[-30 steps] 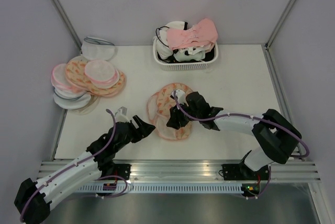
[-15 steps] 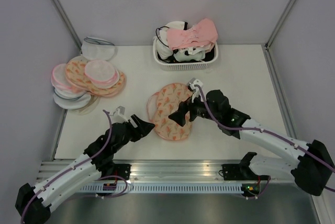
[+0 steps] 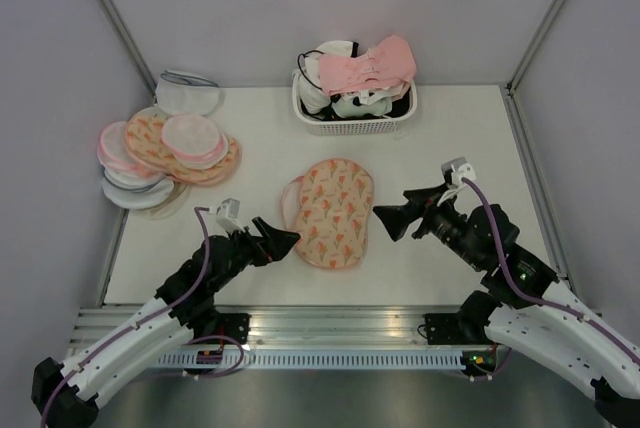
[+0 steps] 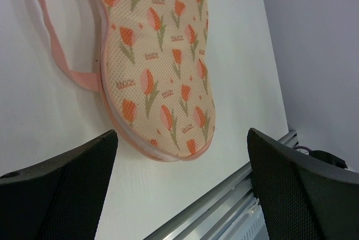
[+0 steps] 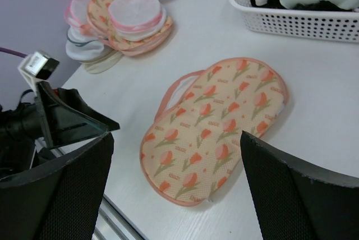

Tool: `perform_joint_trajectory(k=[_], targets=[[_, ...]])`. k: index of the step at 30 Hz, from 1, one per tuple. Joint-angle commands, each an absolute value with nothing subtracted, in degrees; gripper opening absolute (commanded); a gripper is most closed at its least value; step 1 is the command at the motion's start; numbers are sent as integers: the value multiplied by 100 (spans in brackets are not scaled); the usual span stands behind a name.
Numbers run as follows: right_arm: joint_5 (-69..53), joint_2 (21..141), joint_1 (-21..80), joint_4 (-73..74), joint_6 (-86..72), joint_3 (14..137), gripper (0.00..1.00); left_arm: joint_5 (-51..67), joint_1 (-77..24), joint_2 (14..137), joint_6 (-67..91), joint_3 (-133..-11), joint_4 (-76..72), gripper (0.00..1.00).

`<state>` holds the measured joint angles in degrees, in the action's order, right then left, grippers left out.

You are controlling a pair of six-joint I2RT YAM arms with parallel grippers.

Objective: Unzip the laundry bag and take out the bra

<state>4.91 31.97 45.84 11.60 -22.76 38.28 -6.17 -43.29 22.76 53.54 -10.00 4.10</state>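
Far left on the desk (image 3: 450, 138), a heap of peach and white-pink pouches (image 3: 165, 156) is seen stacked by the wall, with one white pouch (image 3: 188, 94) set apart behind it. Next, the left gripper (image 3: 278, 240) is found low over the near part of the desk. Its fingers (image 4: 67, 178) are spread wide and nothing is held between them. The tips are pointed at the laundry bag (image 3: 335, 210) and are stopped just short of its near-left rim, so no contact is made.

The bag is laid flat in the middle of the desk, tulip-print side up, and a thin pink loop (image 3: 288, 204) is shown sticking out along its left edge. Whether the zip is undone cannot be told.

Behind it, at the back of the desk, a white basket (image 3: 355, 126) is filled with white and black-trimmed garments. A pale salmon-pink garment (image 3: 368, 65) is draped across the top of that heap.

To the right, the right gripper (image 3: 398, 214) is held clear of the bag's right side, its fingers (image 5: 291, 195) likewise parted and nothing gripped.
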Motion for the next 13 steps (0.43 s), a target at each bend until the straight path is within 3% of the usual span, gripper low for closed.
perform_joint_trajectory(k=[1, 13], targets=[[1194, 3252, 4579, 1906, -2434, 3964, 98, -510, -4307, 2197, 4834, -1327, 123, 100], [1081, 3111, 4579, 1740, -2426, 3850, 98, -457, -4307, 2057, 4816, -1389, 114, 100]])
